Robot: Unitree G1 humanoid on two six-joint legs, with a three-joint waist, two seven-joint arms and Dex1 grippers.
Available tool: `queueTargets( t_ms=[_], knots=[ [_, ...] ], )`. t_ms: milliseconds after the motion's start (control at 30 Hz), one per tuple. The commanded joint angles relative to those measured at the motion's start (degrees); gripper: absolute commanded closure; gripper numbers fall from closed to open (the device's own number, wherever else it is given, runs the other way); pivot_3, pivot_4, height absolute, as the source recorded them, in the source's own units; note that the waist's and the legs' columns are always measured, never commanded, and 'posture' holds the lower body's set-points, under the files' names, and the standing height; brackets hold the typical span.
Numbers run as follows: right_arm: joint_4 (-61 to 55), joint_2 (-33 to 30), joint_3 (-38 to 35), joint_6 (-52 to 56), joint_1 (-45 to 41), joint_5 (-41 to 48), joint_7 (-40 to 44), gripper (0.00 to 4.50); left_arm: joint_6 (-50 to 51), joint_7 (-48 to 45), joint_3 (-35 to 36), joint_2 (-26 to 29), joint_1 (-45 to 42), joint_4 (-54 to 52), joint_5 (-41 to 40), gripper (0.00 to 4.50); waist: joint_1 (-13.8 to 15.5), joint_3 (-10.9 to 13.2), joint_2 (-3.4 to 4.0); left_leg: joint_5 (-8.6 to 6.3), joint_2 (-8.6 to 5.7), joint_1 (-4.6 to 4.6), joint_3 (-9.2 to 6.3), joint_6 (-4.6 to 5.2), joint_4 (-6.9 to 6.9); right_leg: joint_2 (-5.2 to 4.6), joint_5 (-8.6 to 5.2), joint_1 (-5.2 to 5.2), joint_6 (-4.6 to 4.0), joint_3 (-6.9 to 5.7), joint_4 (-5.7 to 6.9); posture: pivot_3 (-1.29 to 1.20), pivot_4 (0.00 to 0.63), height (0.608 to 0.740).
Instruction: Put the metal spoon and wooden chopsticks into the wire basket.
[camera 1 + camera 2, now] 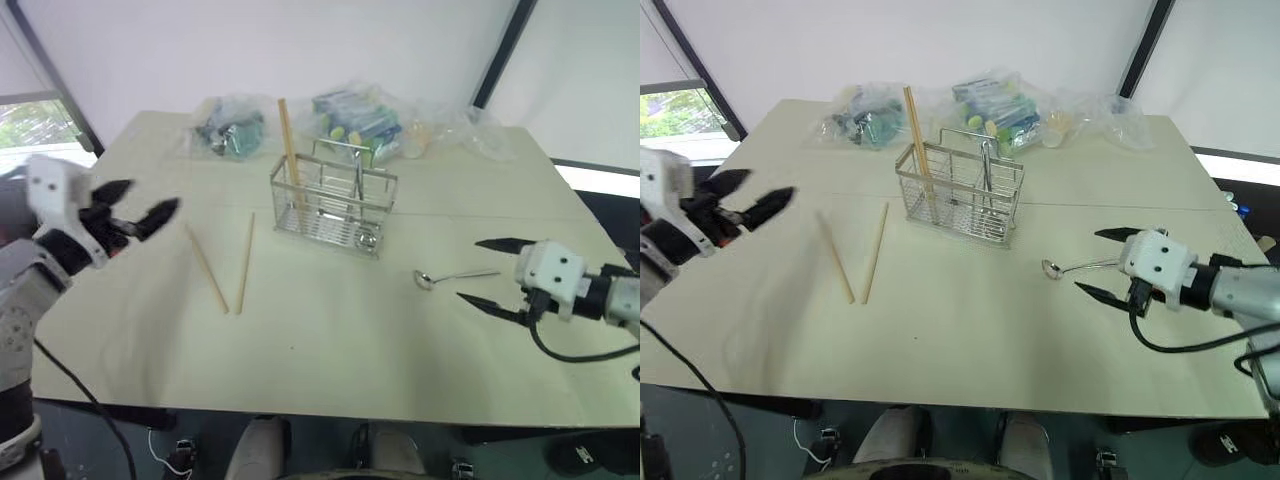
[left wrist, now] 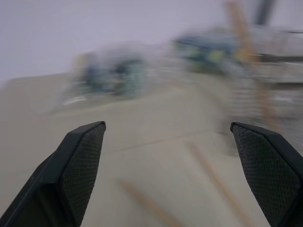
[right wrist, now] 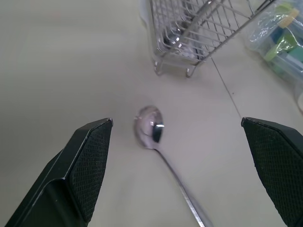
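Observation:
The wire basket (image 1: 333,205) stands mid-table with two wooden chopsticks (image 1: 289,150) upright in its left compartment. Two more wooden chopsticks (image 1: 208,268) (image 1: 245,262) lie flat on the table to the left of the basket. The metal spoon (image 1: 450,276) lies to the basket's right, bowl toward the basket. My right gripper (image 1: 472,270) is open just right of the spoon's handle, low over the table; in the right wrist view the spoon (image 3: 150,125) lies between the spread fingers. My left gripper (image 1: 150,197) is open and empty, raised at the table's left, left of the loose chopsticks.
Clear plastic bags of colourful items (image 1: 230,125) (image 1: 360,115) and an emptier bag (image 1: 470,130) lie along the far edge behind the basket. The table's front edge (image 1: 300,405) is near me. Bare tabletop spreads in front of the basket.

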Motion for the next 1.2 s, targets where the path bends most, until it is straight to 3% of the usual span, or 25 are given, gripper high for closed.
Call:
queueTargets(
  t_ms=[33,333,667,900,1200],
  knots=[
    [5.3,-1.4,6.0,-3.0,-7.0,-3.7,2.4,0.0,3.6,-9.2,-2.0,4.6,-1.2,-5.2,-8.4,0.04,-0.2,0.1,0.08,0.01,0.0,0.03,0.01,0.02,0.0,0.0,0.0,0.01,0.0,0.0,0.01,0.0,0.15,0.628],
    [27.8,-0.3,20.0,-9.5,-29.2,-9.5,15.1,0.0,5.0,-19.7,-9.1,10.7,-6.8,-8.2,-14.3,0.04,-0.8,0.6,0.19,0.04,0.03,0.02,0.02,0.07,0.03,0.11,0.01,0.0,-0.03,0.02,0.01,0.0,0.15,0.628],
    [57.4,7.9,31.1,-9.9,-52.3,-17.9,25.3,0.0,3.4,-17.7,-11.4,9.5,-9.5,-7.6,-12.4,0.04,-2.7,0.7,-0.03,0.06,0.03,-0.05,0.02,0.09,0.0,0.13,0.03,-0.04,-0.01,0.03,0.14,0.0,0.15,0.628],
    [73.9,11.4,35.0,-15.7,-60.2,-24.9,24.5,0.0,4.4,-17.3,-9.4,10.7,-7.0,-10.8,-15.0,0.04,-3.0,0.7,0.04,0.34,0.03,-0.08,0.03,-0.43,-0.01,0.12,0.03,-0.02,0.0,0.04,0.17,0.0,0.15,0.628],
    [78.8,15.1,35.0,-18.3,-60.7,-27.2,25.6,0.0,5.0,-17.3,-11.1,12.0,-8.0,-13.3,-17.5,0.04,-3.0,0.8,0.15,0.48,0.03,-0.06,0.02,-0.67,0.0,0.13,0.04,-0.02,0.01,0.06,0.21,0.0,0.15,0.628]
  ],
)
